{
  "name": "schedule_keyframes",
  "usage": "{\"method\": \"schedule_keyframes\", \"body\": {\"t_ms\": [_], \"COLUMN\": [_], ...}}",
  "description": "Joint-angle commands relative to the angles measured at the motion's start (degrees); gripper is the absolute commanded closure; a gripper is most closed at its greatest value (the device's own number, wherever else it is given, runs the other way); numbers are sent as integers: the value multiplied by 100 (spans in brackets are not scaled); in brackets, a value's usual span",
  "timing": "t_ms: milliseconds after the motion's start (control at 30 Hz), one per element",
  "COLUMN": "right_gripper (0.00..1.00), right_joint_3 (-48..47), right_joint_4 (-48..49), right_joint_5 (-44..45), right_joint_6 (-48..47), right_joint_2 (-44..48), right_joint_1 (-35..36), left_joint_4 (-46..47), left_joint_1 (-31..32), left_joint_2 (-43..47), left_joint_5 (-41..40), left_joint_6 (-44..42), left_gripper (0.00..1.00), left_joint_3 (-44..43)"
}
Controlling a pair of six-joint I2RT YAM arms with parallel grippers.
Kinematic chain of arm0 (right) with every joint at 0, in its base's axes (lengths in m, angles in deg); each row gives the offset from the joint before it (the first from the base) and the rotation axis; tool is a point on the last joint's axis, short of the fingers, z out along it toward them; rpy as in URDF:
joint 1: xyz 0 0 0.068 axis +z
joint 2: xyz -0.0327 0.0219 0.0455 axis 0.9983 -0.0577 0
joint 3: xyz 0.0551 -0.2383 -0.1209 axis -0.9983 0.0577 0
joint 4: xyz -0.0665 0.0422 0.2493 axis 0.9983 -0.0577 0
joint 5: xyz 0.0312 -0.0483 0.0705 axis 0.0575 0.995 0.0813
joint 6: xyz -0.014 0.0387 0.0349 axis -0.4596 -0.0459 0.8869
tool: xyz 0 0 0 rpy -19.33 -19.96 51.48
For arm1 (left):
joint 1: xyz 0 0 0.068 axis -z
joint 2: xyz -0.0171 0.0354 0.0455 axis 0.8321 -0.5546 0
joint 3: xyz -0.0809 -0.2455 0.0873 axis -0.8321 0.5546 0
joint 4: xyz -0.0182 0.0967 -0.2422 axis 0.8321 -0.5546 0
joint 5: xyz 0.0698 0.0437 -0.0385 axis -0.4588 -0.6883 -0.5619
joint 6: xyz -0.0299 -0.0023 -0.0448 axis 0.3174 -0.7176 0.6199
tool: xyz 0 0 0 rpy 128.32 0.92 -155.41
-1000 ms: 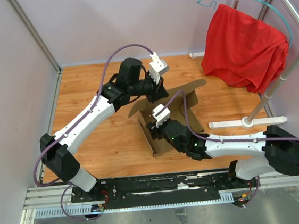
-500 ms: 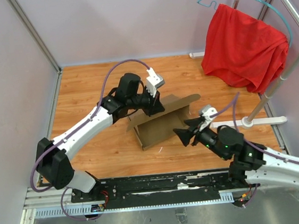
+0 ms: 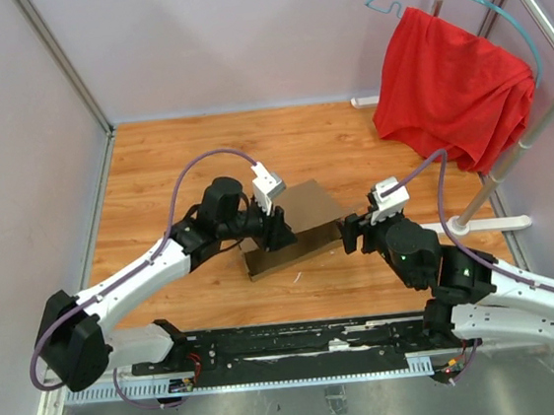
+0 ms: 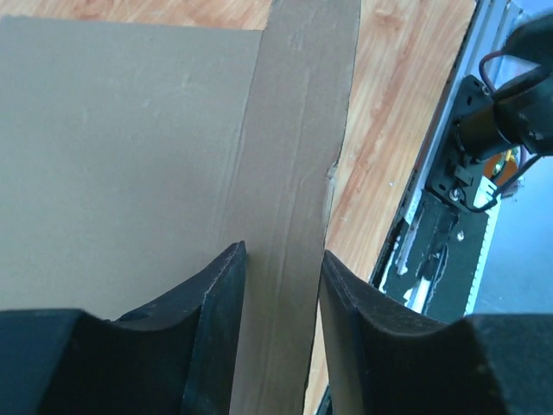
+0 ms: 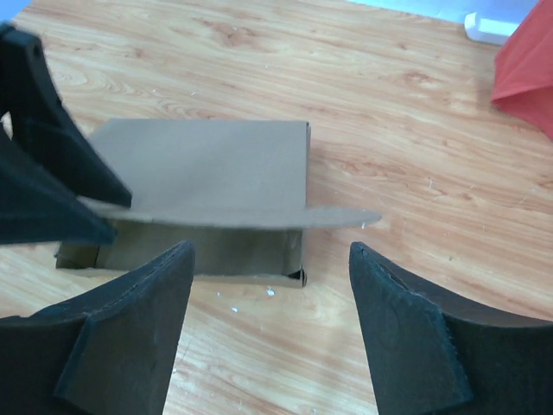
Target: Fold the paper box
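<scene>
The paper box (image 3: 295,233), a plain brown cardboard die-cut sheet partly folded, lies low on the orange wood-grain tabletop (image 3: 153,161), between our two arms. Our left black end effector (image 4: 281,259) has its fingers apart, and a narrow cardboard strip of the box shows between them. Our right black end effector (image 5: 270,255) stands wide apart and empty, just beside the box's open end, where a flap overhangs.
</scene>
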Motion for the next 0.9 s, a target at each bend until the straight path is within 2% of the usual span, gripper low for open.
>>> {"method": "schedule_keyframes", "body": {"t_ms": [0,200,300,400,467,500,600,733,800,867], "right_gripper": [26,21,19,21,28,32,38,42,40,33], "right_joint_3": [-540,-1042,-1186,-1312,-1459,-1552,-1821,-1942,-1936,-1850], "right_joint_4": [-387,-813,-928,-894,-795,-775,-726,-595,-599,-549], "right_joint_5": [429,298,-445,-2210,-3343,-3569,-3963,-4257,-4110,-3937], "right_joint_6": [179,426,496,500,372,251,-8,-54,-51,-10], "right_joint_2": [-242,-620,-951,-1579,-2187,-2474,-3233,-3967,-4090,-4083], "right_joint_1": [-135,-500,-1171,-2362,-3030,-3140,-3167,-3167,-3167,-3194], "left_joint_4": [630,772,770,679,672,684,582,599,361,86], "left_joint_1": [62,141,144,144,144,144,144,144,144,144], "left_joint_2": [492,1165,1628,2344,2838,3076,3605,3736,3530,3255], "left_joint_5": [23,193,90,-1013,-1946,-2376,-3313,-3737,-4039,-4312], "left_joint_6": [480,866,1112,1622,2067,2266,2688,2945,3132,3316], "left_gripper": [55,41,41,41,44,46,48,48,47,46], "left_joint_3": [446,1007,1399,1774,2072,2228,2618,2988,2967,2913]}}
